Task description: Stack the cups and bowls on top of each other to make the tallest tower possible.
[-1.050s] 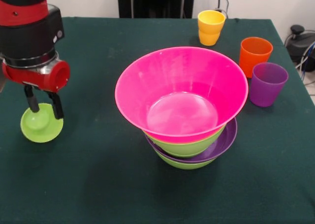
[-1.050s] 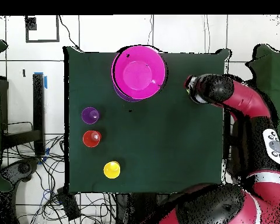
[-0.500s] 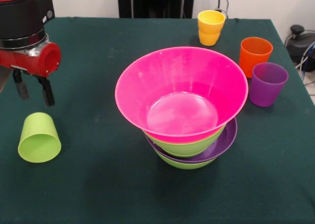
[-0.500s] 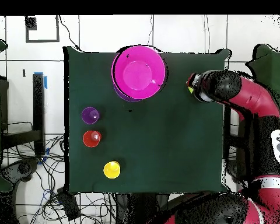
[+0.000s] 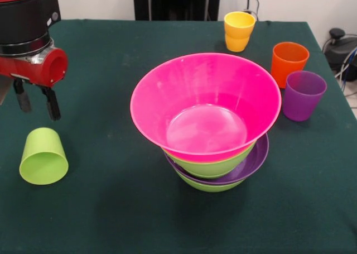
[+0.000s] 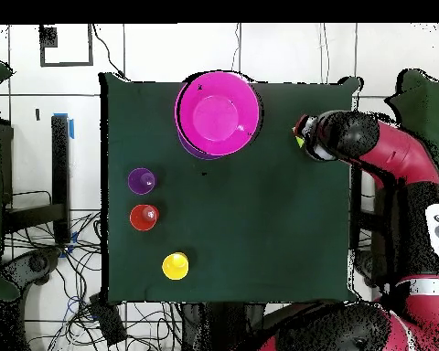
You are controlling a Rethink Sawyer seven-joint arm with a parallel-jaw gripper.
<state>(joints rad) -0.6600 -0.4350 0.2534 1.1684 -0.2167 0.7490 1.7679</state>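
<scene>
The tower stands mid-table: a wide pink bowl [image 5: 205, 103] [image 6: 217, 114] on top, nested in a lime green bowl [image 5: 215, 166], a shallow purple bowl [image 5: 254, 160] and another green bowl [image 5: 207, 186]. A lime green cup [image 5: 43, 156] lies tipped on its side at the left, its mouth facing the camera. Just above and behind it hangs my gripper [image 5: 37, 104] [image 6: 304, 139], open and holding nothing. The yellow-orange cup [image 5: 239, 30] [image 6: 176, 266], orange cup [image 5: 288, 62] [image 6: 144, 217] and purple cup [image 5: 303, 95] [image 6: 142, 180] stand upright at the right.
The dark green table cloth [image 5: 111, 209] ends close to the green cup's left. Cables and a black device [image 5: 338, 44] lie beyond the right edge.
My gripper has let go of the green cup and risen. The cup has tipped onto its side. Over the last half second almost nothing has moved.
</scene>
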